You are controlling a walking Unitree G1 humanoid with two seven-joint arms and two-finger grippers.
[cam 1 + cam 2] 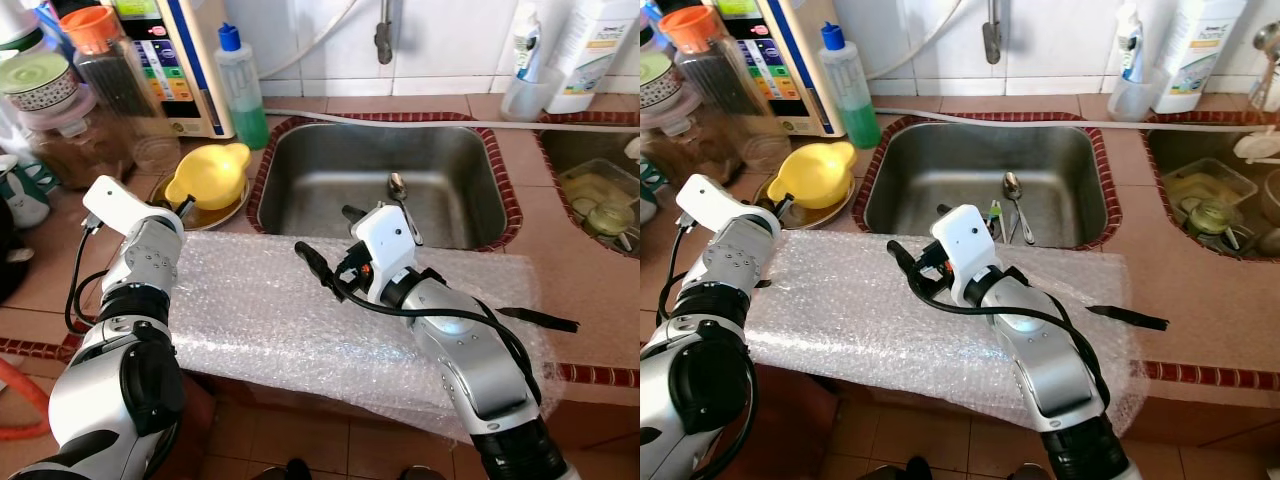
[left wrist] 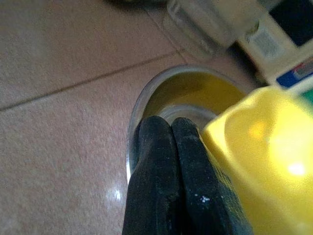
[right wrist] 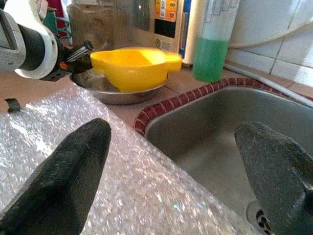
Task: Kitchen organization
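While left end effector (image 2: 171, 147) pinched at steel bowl (image 2: 146, 93), right end effector (image 3: 181, 166) spread.

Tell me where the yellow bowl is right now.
The yellow bowl sits in a metal dish on the counter, left of the sink, with the shut left pincer at its edge.

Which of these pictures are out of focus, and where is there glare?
Left wrist view: blurred, with a bright glare spot on the yellow bowl. Right wrist view: near fingers soft, background sharper. Both eye views: sharp, with light glinting off the bubble wrap.
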